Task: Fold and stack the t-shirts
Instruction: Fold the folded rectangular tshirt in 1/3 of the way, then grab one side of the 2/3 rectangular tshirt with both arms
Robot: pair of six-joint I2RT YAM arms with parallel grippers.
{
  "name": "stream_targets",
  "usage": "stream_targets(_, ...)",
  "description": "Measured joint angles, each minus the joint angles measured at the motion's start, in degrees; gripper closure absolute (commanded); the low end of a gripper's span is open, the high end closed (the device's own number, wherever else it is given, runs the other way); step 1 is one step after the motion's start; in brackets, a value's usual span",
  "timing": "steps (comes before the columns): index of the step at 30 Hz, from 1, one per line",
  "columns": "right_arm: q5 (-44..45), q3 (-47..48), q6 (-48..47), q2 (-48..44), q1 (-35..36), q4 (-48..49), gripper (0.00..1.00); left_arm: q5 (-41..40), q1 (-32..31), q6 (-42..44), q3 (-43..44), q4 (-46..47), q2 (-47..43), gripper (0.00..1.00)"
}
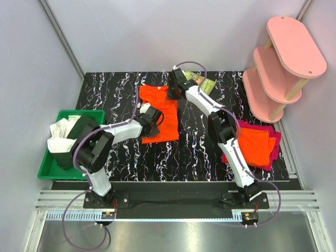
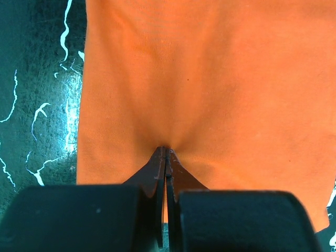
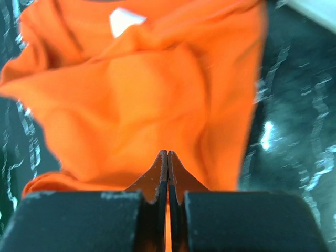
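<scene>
Orange t-shirt (image 1: 165,113) lying mid-table on black marbled table (image 1: 199,155); pinched at its 8 o'clock edge by left gripper (image 2: 165,151), jaws clamped on puckered cloth; nipped at 1 o'clock by right gripper (image 3: 167,154), closed on lifted fabric; folded orange tee (image 1: 256,146) atop magenta t-shirt (image 1: 275,149), table's 3 o'clock.

An orange shirt (image 1: 167,118) is spread in the middle of the table (image 1: 199,157), toward the far side, with a sleeve sticking out at the far left. Its near part is laid flat and smooth, drawn into a small pucker near the left edge. Its far end is bunched into loose folds, and a white label (image 3: 125,21) is seen by the collar. Well apart, at the table's right edge, a folded orange shirt (image 1: 256,146) is laid flat on a magenta shirt (image 1: 275,147), whose edges are left showing around it.
</scene>
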Motion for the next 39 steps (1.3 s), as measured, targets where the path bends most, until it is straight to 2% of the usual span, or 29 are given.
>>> stream_targets(3, -0.1, 2.9, -0.4, 1.8, -1.6, -1.7, 0.99, 0.0, 0.0, 0.0, -0.4, 0.1, -0.3, 0.95)
stream_targets(4, -0.1, 3.1, -0.6, 1.8, -2.1, -2.2, 0.86, -0.1, -0.1, 0.0, -0.6, 0.2, -0.6, 0.82)
stream_targets(6, -0.2, 3.2, -1.0, 1.6, -2.6, -2.5, 0.66, -0.3, -0.3, 0.4, -1.8, 0.3, -1.7, 0.66)
stream_targets(7, -0.2, 2.7, -1.2, 1.1, -2.7, -2.5, 0.50, -0.3, -0.5, 0.7, -2.9, 0.4, -2.9, 0.54)
stream_targets(9, -0.1, -0.3, -1.8, -1.4, -2.5, -2.3, 0.39, -0.2, -0.8, 1.4, -6.0, 1.6, -6.6, 0.47)
stream_targets(11, 0.6, -5.1, -2.4, -5.7, -1.7, -2.6, 0.32, -0.2, -1.1, 2.0, -8.7, 2.4, -11.2, 0.45)
stream_targets(16, 2.5, -26.5, -2.4, -25.2, 2.7, 1.3, 0.32, -0.7, -1.2, 2.0, -9.4, 3.7, -17.5, 0.45)
stream_targets(21, 2.5, -52.3, 1.2, -45.0, 8.0, 8.8, 0.34, -1.1, -1.2, -0.9, -14.9, 4.9, -21.1, 0.46)
stream_targets(26, 3.0, -68.5, 4.8, -48.2, 11.6, 11.4, 0.36, -1.4, -1.2, -3.2, -20.5, 4.1, -23.0, 0.46)
stream_targets(30, 4.3, -74.0, 6.6, -48.2, 14.3, 10.8, 0.35, -2.7, -1.3, -4.1, -21.7, 2.7, -24.6, 0.46)
stream_targets(39, 6.6, -74.0, 7.4, -48.2, 14.8, 13.3, 0.36, -5.4, -2.2, -4.3, -21.7, 0.8, -28.5, 0.46)
